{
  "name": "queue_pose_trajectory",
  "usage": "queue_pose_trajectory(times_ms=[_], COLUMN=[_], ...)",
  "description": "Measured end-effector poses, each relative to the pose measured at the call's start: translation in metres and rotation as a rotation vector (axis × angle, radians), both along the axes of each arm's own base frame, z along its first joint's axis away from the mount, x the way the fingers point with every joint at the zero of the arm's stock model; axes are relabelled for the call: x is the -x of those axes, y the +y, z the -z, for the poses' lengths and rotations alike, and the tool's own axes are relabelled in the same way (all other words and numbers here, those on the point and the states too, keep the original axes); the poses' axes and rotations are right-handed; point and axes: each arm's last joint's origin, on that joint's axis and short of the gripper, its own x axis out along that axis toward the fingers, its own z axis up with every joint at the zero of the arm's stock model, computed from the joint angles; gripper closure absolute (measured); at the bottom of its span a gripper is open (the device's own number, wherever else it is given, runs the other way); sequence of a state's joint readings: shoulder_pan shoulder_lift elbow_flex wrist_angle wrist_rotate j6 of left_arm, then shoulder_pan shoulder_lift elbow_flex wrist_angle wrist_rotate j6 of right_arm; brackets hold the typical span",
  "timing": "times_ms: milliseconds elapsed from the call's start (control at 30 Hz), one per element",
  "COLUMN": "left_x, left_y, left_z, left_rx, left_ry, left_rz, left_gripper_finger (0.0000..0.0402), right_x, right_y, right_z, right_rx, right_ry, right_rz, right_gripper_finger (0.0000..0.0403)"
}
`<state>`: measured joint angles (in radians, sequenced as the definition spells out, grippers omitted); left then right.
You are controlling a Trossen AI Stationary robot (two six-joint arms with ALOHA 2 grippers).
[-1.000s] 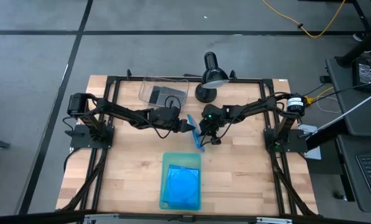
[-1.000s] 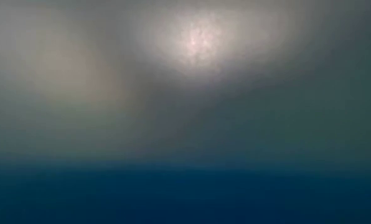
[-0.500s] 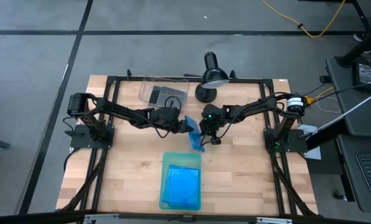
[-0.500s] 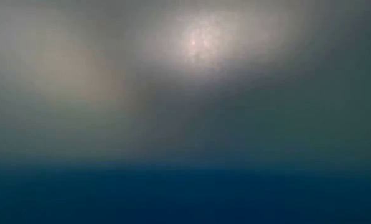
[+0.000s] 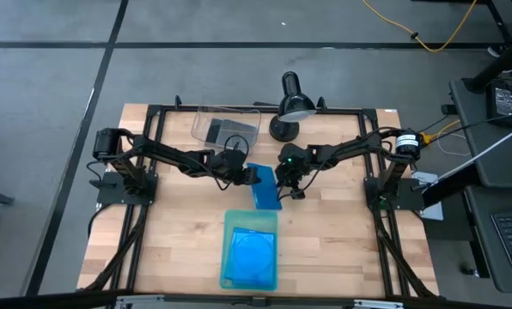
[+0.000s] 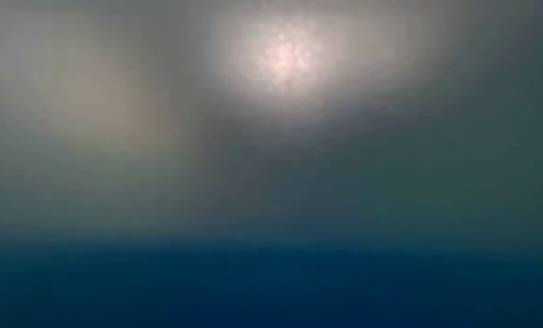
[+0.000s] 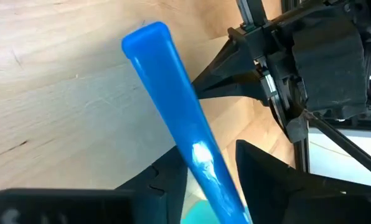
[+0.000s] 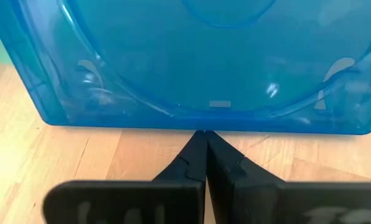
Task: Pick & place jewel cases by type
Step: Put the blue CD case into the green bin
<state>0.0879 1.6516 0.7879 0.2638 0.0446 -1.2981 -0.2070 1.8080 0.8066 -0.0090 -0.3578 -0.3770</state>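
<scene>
Mid-table on the wooden table, a pale-green tray already carries blue cases; dark ones sit in the clear bin at the far side — sorting looks well advanced. One translucent blue jewel case remains, tilted between the arms. The left gripper is closing around its edge — the right gripper, fingers pressed together, rests just beside it.

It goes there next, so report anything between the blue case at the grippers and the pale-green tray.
Nothing visible: only bare tabletop lies between the blue case, at the left gripper, and the pale-green tray.
</scene>
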Motion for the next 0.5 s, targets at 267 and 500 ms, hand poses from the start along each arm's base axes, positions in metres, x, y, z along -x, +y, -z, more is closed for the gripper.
queue_pose_trajectory(times_ms=[267,500], left_x=[0.0013,0.0043], left_y=[0.0,-0.0001], left_z=[0.0018,0.0052], left_rx=[-0.012,-0.04], left_ry=[0.024,0.074], left_rz=[0.004,0.021], left_gripper_finger=[0.0315,0.0341], right_x=[0.0,0.0001], right_y=[0.0001,0.0002], right_z=[0.0,0.0], right_rx=[0.001,-0.001], right_ry=[-0.002,-0.002], right_rz=[-0.007,-0.008], right_gripper_finger=[0.0397,0.0397])
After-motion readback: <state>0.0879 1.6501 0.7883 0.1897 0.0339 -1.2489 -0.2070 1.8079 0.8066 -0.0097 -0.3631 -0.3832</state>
